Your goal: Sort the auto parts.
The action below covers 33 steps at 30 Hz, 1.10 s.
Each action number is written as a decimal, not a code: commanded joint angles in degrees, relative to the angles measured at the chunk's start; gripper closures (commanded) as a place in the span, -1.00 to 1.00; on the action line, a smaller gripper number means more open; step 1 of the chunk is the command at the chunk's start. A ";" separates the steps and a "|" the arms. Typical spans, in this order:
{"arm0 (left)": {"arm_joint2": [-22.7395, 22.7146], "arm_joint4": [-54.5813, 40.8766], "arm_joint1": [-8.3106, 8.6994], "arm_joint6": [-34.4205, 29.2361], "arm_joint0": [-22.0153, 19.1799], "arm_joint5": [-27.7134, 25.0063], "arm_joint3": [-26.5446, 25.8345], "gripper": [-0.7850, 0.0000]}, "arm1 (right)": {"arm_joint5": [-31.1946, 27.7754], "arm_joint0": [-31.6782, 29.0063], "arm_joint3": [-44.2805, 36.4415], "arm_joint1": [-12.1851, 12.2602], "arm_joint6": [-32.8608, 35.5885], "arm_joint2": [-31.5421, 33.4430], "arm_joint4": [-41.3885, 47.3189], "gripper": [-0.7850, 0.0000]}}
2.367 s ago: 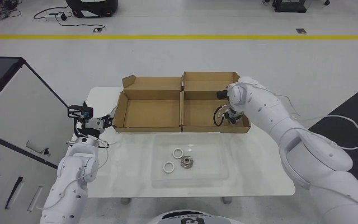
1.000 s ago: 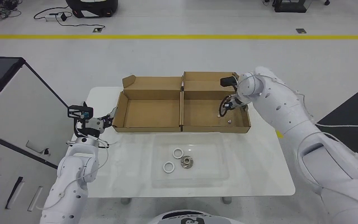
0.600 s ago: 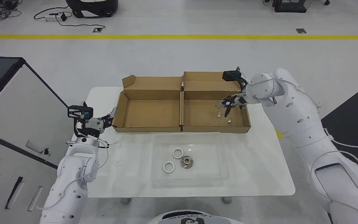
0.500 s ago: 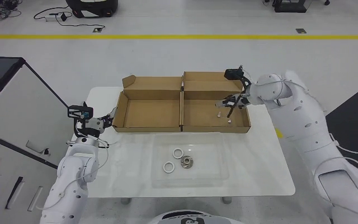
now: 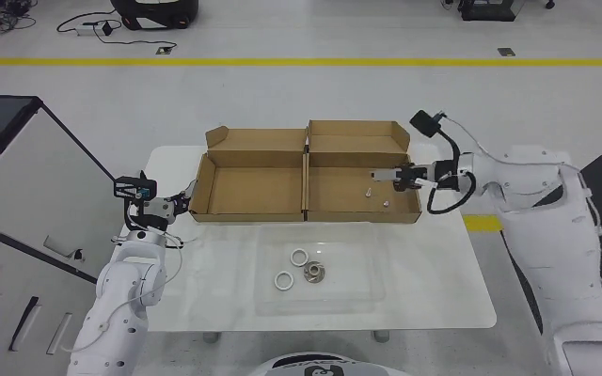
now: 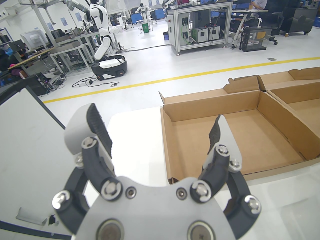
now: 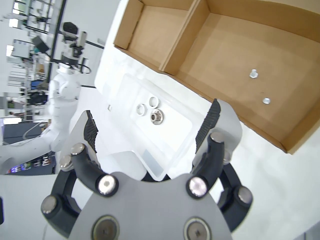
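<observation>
Evidently sorted by kind, two small fasteners (image 5: 367,193) lay in the right box (image 5: 362,216) at the desk's far edge, while rings (image 5: 298,256) and a flanged part (image 5: 313,273) waited in the clear tray (image 5: 367,293) by the near edge. Both the right gripper (image 5: 381,175), over that box, and the left gripper (image 6: 157,114) held fingers apart, empty.
</observation>
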 commanded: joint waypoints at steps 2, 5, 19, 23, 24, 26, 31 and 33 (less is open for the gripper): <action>0.00 0.00 0.00 0.00 0.00 0.00 0.00 -1.00 | -0.45 -3.54 -1.10 0.36 -0.32 4.27 6.50 -1.00; 0.00 0.00 0.00 0.00 0.00 0.00 0.00 -1.00 | -1.12 -6.87 -2.23 0.70 -0.18 7.94 11.22 -1.00; 0.00 0.00 0.00 0.00 0.00 0.00 0.00 -1.00 | -6.15 -19.62 -2.60 1.54 2.77 21.05 29.56 -1.00; 0.00 0.00 0.00 0.00 0.00 0.00 0.00 -1.00 | -7.69 -21.70 -1.16 1.51 4.03 23.24 35.49 -1.00; 0.00 0.00 0.00 0.00 0.00 0.00 0.00 -1.00 | -7.85 -22.08 -0.70 1.51 4.42 23.60 36.73 -1.00; 0.00 0.00 0.00 0.00 0.00 0.00 0.00 -1.00 | -8.29 -22.56 0.26 1.51 5.10 24.21 38.87 -1.00; 0.00 0.00 0.00 0.00 0.00 0.00 0.00 -1.00 | -8.61 -22.69 2.34 1.55 7.21 24.73 43.20 -1.00; 0.00 0.00 0.00 0.00 0.00 0.00 0.00 -1.00 | -8.50 -22.60 2.78 1.58 7.52 24.74 43.51 -1.00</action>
